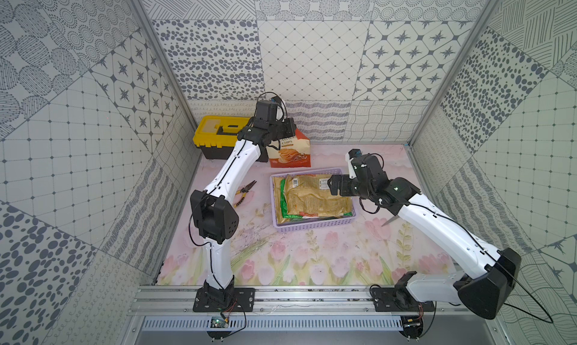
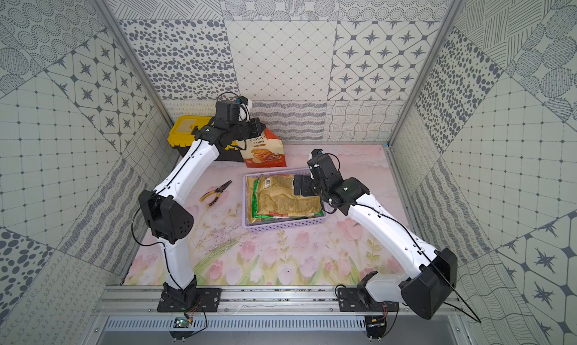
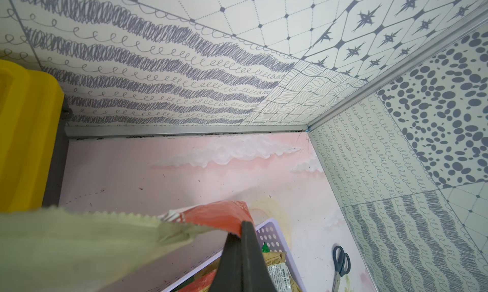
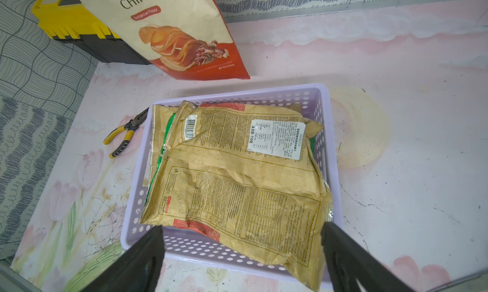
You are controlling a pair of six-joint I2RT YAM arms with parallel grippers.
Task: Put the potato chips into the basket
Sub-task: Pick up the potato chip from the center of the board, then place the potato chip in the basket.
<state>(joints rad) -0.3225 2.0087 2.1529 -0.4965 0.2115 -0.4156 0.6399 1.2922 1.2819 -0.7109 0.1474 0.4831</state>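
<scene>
The left gripper [image 3: 242, 232] was clamped tight on the top edge of the orange-red barbecue cassava chips bag [image 1: 290, 154], held upright just beside the yellow-and-black toolbox [image 1: 215, 134], behind the lavender basket [image 1: 312, 226]. The right gripper [image 4: 243, 226] stood wide apart over the basket, where a tan-gold bag [image 1: 315, 196] lay atop a green bag [image 1: 282, 200].

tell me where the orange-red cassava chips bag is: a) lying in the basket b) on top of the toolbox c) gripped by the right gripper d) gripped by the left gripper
d: the left gripper is shut on the top edge of the orange-red bag, beyond the basket; the right gripper is open and empty.
</scene>
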